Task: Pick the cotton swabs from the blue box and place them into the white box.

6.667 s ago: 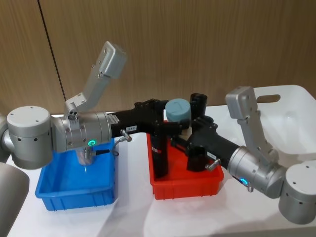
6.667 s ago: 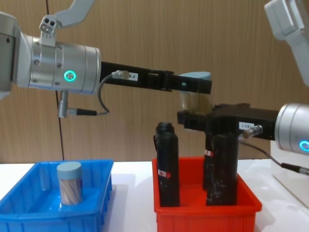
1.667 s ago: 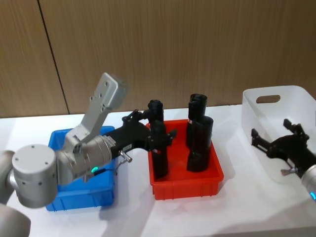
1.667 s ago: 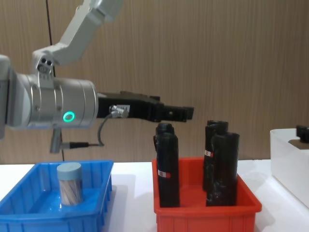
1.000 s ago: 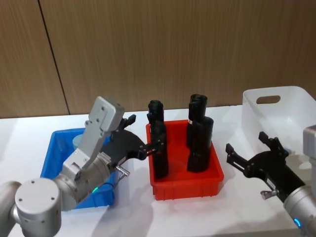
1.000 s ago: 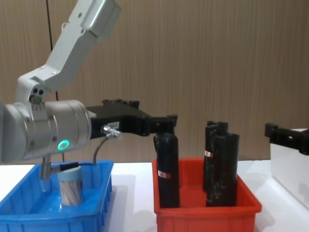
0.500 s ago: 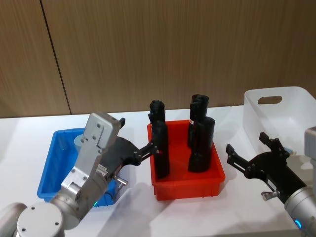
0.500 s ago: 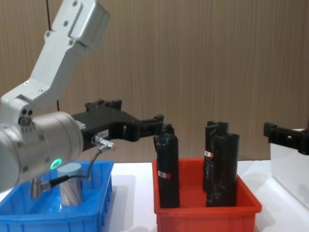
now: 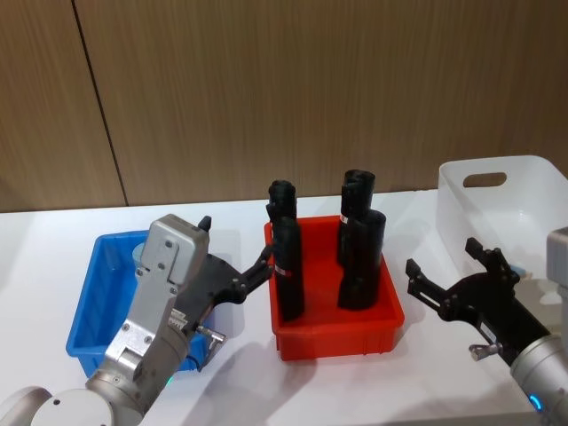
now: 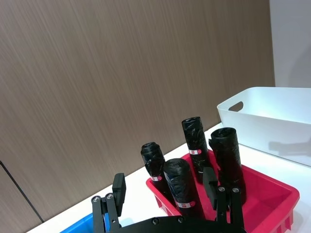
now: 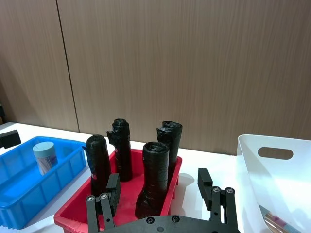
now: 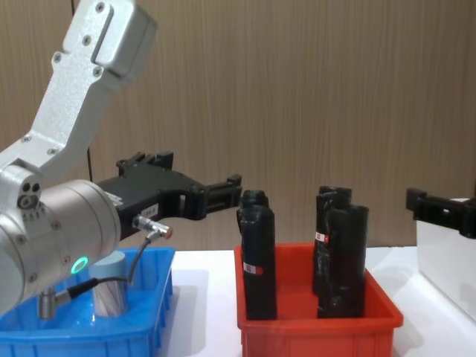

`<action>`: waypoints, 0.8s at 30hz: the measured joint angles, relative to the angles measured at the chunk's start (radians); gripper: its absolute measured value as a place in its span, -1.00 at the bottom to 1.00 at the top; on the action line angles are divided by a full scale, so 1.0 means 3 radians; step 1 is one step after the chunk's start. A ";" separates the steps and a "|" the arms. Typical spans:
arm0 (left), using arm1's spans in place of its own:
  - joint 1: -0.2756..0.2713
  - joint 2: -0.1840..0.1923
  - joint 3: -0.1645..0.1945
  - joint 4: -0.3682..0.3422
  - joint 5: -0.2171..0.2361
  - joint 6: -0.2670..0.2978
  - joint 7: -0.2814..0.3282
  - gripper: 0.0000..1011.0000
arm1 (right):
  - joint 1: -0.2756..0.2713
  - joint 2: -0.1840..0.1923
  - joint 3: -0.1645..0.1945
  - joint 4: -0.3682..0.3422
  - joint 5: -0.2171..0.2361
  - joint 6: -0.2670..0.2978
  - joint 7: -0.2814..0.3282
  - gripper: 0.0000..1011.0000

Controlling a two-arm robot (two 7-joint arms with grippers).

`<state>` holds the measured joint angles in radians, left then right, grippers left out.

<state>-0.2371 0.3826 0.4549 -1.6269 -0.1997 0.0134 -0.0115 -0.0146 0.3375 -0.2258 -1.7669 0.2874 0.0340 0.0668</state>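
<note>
Head view looks down on the table; chest view looks level across it. Wrist views face forward past the left gripper and right gripper, sharing the red bin ahead.

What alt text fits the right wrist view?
The open, empty right hand hovers facing a red bin holding four black rolls. One swab tub stands in the blue box on the robot's left; the white box sits on its right.

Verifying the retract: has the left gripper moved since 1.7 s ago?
Yes. In the head view the left gripper has pulled back leftward, from over the red bin to its left edge, toward the blue box.
</note>
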 joint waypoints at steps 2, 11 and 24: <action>0.0000 0.0000 0.0000 0.0000 0.0000 0.0000 0.0001 0.99 | 0.0000 0.0000 0.0000 0.0000 0.0000 0.0000 0.0000 0.98; 0.0000 -0.0002 -0.0002 0.0000 -0.0001 0.0000 0.0002 0.99 | 0.0015 -0.0002 0.0002 0.0025 -0.0009 0.0000 0.0045 0.98; 0.0000 -0.0002 -0.0003 0.0002 -0.0003 0.0002 0.0002 0.99 | 0.0217 -0.0039 0.0022 0.0309 -0.0054 0.0020 0.0301 0.98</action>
<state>-0.2371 0.3821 0.4541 -1.6262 -0.2005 0.0140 -0.0108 0.0505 0.3257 -0.2193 -1.6741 0.2712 0.0400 0.1571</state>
